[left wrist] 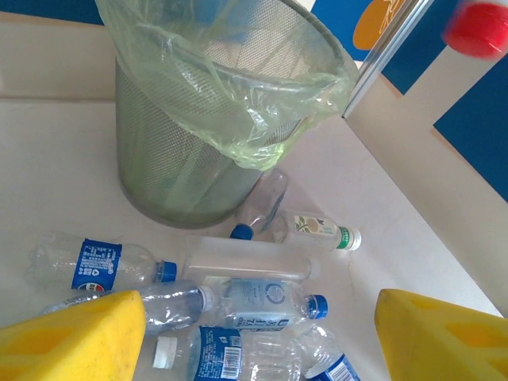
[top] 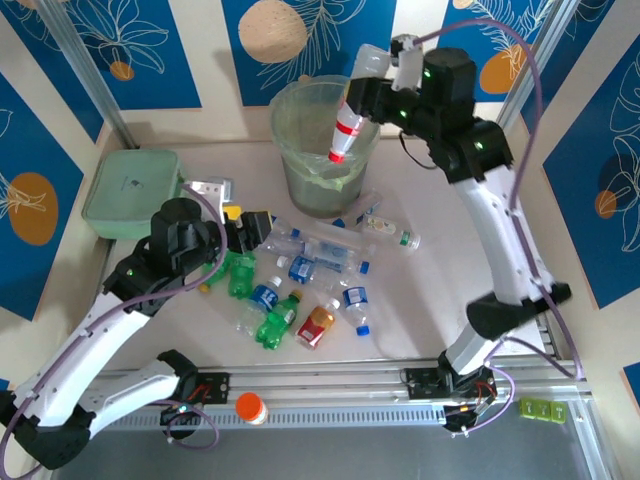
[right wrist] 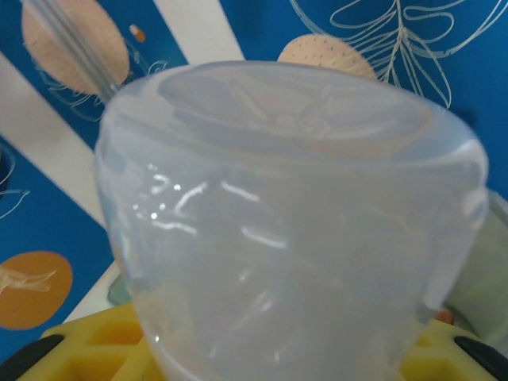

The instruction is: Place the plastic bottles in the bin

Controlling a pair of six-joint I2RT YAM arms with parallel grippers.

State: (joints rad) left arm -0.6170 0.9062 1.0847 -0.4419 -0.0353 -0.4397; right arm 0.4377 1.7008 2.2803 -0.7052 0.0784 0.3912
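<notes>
While right claw [top: 358, 96] pinches red-labelled bottle [top: 345, 126] above bin [top: 285, 112], left claw [top: 262, 228] spread over loose bottles [top: 322, 250]

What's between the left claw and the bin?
Left wrist view: clear blue-capped bottles lie heaped across the stretch from left claw to bin.

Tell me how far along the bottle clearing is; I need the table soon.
Early days. No bottle shows clearly inside the bin. In hand: the right gripper holds a red-labelled bottle cap-down over the bin. The left gripper hangs open above the loose bottles. Left: roughly a dozen of them, lying on the table.
</notes>
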